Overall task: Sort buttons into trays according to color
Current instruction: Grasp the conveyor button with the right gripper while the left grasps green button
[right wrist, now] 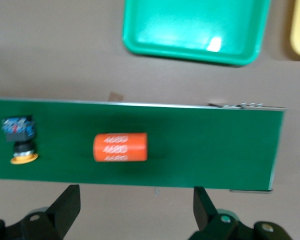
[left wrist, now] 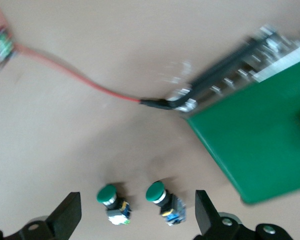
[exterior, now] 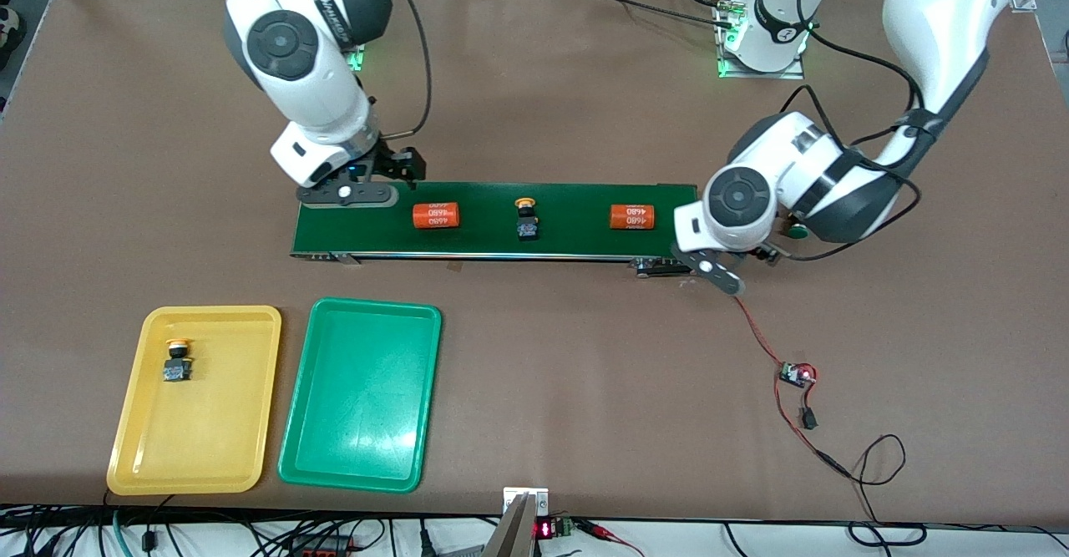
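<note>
You've got both grippers wide open and empty, left gripper [left wrist: 135, 217] over two green buttons [left wrist: 112, 199] on the table by the belt [exterior: 493, 221] end, right gripper [right wrist: 135, 210] over the other end — one yellow button [exterior: 526, 218] mid-belt, another [exterior: 177, 360] in the yellow tray [exterior: 134, 448], green tray [exterior: 359, 448] beside it.

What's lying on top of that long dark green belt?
On the long dark-green conveyor belt: two orange cylinders printed with white digits and between them one yellow-capped push-button switch. The left arm covers the belt's end.
</note>
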Robot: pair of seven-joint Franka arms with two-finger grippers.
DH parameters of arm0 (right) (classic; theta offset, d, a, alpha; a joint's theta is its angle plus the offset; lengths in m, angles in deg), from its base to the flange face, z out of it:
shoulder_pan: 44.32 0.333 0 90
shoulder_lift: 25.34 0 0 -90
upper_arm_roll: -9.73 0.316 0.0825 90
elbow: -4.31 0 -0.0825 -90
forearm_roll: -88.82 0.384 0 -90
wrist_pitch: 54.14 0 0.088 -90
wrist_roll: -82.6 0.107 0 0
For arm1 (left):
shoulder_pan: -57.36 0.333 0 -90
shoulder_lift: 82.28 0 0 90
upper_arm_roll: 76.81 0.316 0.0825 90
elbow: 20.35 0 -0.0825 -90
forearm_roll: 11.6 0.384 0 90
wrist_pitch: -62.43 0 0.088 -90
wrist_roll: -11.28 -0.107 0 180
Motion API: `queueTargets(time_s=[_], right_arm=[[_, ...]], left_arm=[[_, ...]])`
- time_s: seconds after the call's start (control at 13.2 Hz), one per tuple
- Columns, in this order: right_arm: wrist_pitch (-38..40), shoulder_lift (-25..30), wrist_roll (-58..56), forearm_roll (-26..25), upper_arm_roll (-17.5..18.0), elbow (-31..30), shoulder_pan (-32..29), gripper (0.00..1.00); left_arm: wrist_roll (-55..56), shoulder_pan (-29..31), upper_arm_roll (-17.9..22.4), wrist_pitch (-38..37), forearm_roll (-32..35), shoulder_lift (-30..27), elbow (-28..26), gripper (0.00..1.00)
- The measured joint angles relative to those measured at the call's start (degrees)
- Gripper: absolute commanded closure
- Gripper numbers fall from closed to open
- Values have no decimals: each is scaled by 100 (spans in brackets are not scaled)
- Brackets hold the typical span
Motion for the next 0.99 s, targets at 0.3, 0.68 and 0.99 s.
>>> queueTargets(time_s=[0.3,0.68,0.99], right_arm=[[-210,-254,-5,0,349,-30,108,0],[-565,-632,-4,0,385,-57,263,0],[-640,-887,69,-26,385,-57,276,0]], left_arm=[[1510,-16,275,-304,-4,14,7,0],[668,854,742,-608,-144,173,7,0],[485,1111,731,-602,-223,179,31,0]])
